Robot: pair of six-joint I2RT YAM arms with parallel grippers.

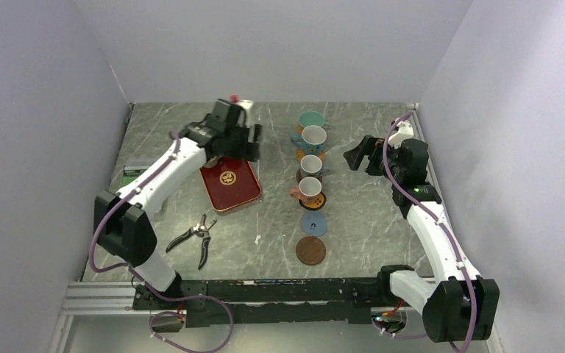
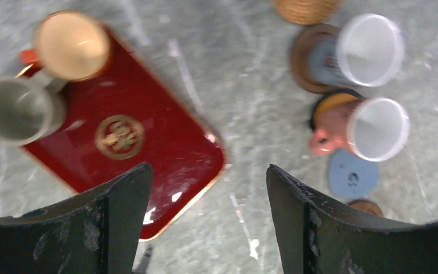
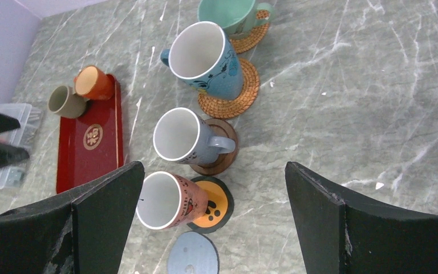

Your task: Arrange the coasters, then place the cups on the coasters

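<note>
left gripper (image 2: 206, 171) spread, empty, over the tray (image 2: 148, 154); right gripper (image 3: 214, 168) spread, empty; olive cup (image 2: 14, 108) and orange cup (image 2: 71, 44) crowd the tray's far corner; blue coaster (image 2: 351, 174) and brown coaster (image 1: 310, 251) bare; risk: grabbing one cup tips its neighbour.

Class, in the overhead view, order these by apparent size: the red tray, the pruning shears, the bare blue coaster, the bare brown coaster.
1. red tray
2. pruning shears
3. blue coaster and brown coaster: too alike to rank.

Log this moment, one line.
four cups on coasters | blue coaster, brown coaster bare | olive cup, orange cup at red tray | jaws open, empty
</note>
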